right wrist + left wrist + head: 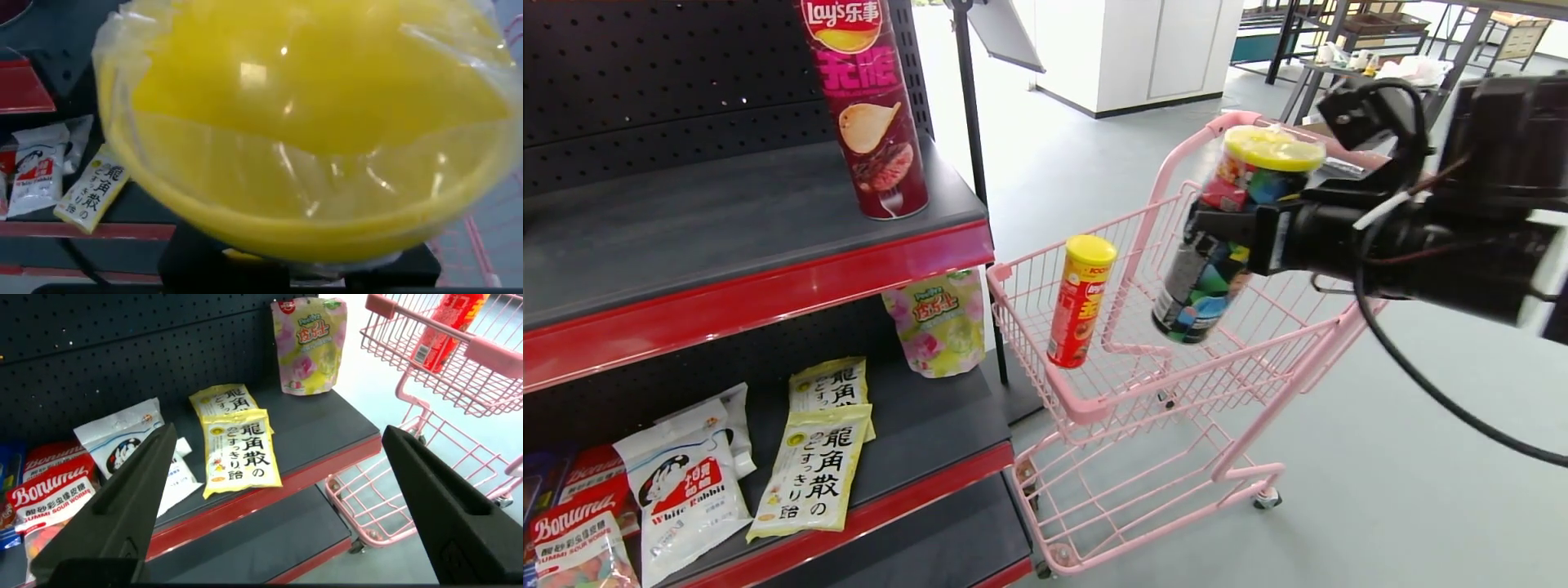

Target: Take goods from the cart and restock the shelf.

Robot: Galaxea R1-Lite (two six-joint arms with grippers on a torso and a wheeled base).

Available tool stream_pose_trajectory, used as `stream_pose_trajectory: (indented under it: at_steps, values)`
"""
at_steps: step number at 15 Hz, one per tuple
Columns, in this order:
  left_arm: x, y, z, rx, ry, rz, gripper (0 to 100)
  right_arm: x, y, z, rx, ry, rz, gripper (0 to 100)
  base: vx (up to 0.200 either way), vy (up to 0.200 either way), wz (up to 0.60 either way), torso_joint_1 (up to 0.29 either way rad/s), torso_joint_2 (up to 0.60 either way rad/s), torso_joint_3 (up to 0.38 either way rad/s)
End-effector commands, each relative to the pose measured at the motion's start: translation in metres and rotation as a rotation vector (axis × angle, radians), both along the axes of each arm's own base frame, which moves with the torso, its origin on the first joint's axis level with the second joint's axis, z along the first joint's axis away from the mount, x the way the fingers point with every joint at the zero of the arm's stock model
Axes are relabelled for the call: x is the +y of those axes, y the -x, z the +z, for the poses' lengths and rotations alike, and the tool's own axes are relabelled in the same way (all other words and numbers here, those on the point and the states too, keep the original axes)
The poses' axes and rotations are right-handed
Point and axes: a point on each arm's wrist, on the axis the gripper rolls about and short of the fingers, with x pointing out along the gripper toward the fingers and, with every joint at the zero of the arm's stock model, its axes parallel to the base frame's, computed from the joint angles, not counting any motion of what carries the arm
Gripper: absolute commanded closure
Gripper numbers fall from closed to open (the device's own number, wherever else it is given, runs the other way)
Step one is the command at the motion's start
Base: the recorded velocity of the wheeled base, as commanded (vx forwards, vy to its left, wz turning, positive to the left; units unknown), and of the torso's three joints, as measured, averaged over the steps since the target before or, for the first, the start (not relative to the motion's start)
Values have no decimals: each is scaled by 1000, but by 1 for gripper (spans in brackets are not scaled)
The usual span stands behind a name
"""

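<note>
My right gripper (pixel 1235 233) is shut on a dark, colourful can (pixel 1196 302) with a yellow lid (pixel 310 122), holding it tilted in the air above the pink cart's (pixel 1094 402) basket. A red and yellow chip tube (pixel 1080 302) stands upright in the basket's corner nearest the shelf. The shelf's upper board (pixel 686 220) carries a tall maroon chip can (pixel 870 106) near its right end. My left gripper (pixel 278 498) hangs open with nothing between its fingers (pixel 122 514), in front of the lower shelf board (pixel 327 433).
On the lower board lie yellow candy packets (pixel 813 474), white bags (pixel 686 490) and red bags (pixel 580 531); a green-pink pouch (pixel 938 322) leans at the back. A black pole (pixel 972 122) stands between shelf and cart. Open grey floor lies right of the cart.
</note>
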Motion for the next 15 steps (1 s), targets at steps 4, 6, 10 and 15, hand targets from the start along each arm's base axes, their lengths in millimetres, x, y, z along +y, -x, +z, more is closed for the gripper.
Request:
stream_pose_trajectory:
  at_steps: [4, 6, 10, 15]
  values:
    - [0, 0, 0, 1, 0, 0, 0, -93, 175, -38, 57, 123, -148, 100, 0, 0, 0, 0, 0, 0]
    - [0, 0, 0, 1, 0, 0, 0, -100, 180, -49, 75, 129, -195, 100, 0, 0, 0, 0, 0, 0]
    - [0, 0, 0, 2, 0, 0, 0, -104, 185, -55, 90, 138, -206, 100, 0, 0, 0, 0, 0, 0]
    - [0, 0, 0, 2, 0, 0, 0, -95, 178, -23, 31, 80, -10, 100, 0, 0, 0, 0, 0, 0]
